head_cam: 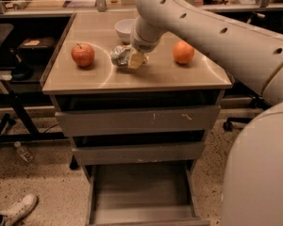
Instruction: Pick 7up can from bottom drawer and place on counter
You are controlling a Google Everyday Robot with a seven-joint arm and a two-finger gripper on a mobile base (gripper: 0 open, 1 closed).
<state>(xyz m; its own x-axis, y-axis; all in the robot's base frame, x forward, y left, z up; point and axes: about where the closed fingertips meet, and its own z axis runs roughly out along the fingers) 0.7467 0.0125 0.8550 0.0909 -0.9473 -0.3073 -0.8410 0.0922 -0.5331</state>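
Clearly the small mottled silvery-grey metal 7up can (118, 54) sat on the glossy beige counter (132, 81), right against the pale claw (137, 59) on its side toward the round red apple (83, 54); whether the claw was clenched or released could not be told.

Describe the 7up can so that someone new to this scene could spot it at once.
Look at the beige counter above the drawers. Between the red apple and the orange, in front of the white bowl, sits the 7up can, with the tool just beside it, toward the orange. It alone is silvery-grey and mottled.
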